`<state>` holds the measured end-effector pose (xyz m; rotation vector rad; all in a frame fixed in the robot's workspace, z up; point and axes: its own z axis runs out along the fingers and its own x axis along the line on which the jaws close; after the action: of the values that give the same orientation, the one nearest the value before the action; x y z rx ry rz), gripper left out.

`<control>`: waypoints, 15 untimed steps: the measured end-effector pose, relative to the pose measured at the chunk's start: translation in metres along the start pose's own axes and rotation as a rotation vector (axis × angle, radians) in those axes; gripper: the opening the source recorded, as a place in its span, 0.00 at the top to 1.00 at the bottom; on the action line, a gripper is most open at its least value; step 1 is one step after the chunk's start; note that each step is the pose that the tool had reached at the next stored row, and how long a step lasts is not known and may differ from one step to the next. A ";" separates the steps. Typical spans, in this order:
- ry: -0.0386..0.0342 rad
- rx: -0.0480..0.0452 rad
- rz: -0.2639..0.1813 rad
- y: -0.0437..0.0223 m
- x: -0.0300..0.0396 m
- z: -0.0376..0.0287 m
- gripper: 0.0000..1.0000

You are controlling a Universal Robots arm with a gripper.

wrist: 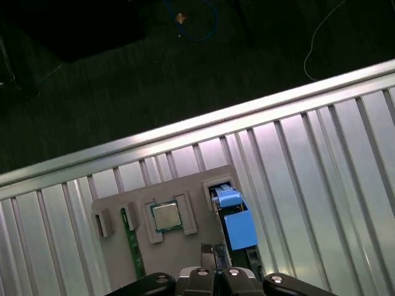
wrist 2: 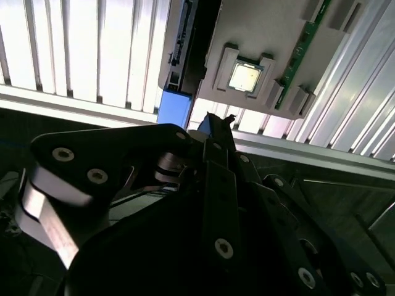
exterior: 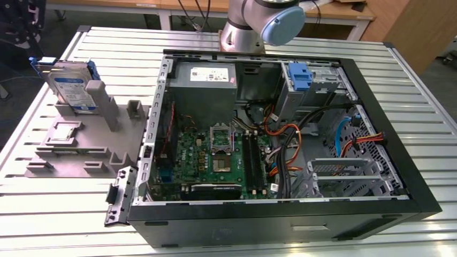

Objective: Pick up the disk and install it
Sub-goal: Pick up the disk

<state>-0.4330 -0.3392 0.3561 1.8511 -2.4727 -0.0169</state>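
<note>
My end effector (wrist: pixel 216 272) hangs high over the counter (exterior: pixel 107 43) and points straight down. In both wrist views its two sides look shut together. It holds nothing and touches nothing.

The disk (exterior: pixel 71 88) is not picked up yet. It stands up on its thin edge in a slot of the grey holder (exterior: pixel 78 144), near the counter's edge on the exterior view's left. I think it stands this way so that its top is free and can be grabbed from above. In the first wrist view I look down on that top, and I see its blue bracket (wrist: pixel 237 225) just ahead of my end effector. That tells me I am lined up over the disk and close to it.

A square chip (wrist: pixel 165 217) and a green stick (wrist: pixel 131 253) sit in their own spots in the same holder, beside the disk. Each part has its own place, so none can slide around.

The computer case (exterior: pixel 400 203) lies on its side in the middle of the counter with its open side up. I think it lies like this so the inside can be reached from above.
</note>
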 end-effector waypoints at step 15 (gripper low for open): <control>0.0108 0.0096 -0.268 0.0000 0.0000 0.0000 0.90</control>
<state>-0.4330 -0.3391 0.3561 2.1650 -2.2018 -0.0058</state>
